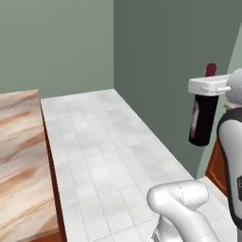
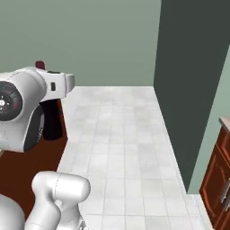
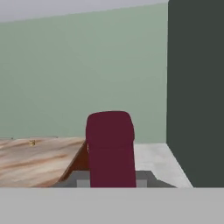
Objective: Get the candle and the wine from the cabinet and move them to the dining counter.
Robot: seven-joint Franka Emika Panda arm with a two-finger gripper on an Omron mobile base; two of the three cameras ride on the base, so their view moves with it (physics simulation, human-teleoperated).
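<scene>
The wine (image 1: 204, 120), a dark bottle with a maroon capsule and red label, hangs upright in the air on the right. My gripper (image 1: 210, 88) is shut on its neck. The right base view has the wine (image 2: 53, 120) partly hidden behind my arm. In the hand view the maroon capsule of the wine (image 3: 110, 148) stands between the fingers of my gripper (image 3: 111, 178). The dining counter (image 1: 19, 160) with its tan marble top lies to the left, and a tiny yellowish candle (image 3: 32, 142) sits far off on the dining counter (image 3: 39, 164). The cabinet is at the right edge.
White tiled floor (image 1: 104, 151) runs between the dining counter and a dark green wall block (image 1: 170, 71). Low reddish-brown cabinets (image 2: 222, 179) with silver handles stand at the right edge. A light green wall closes the far end.
</scene>
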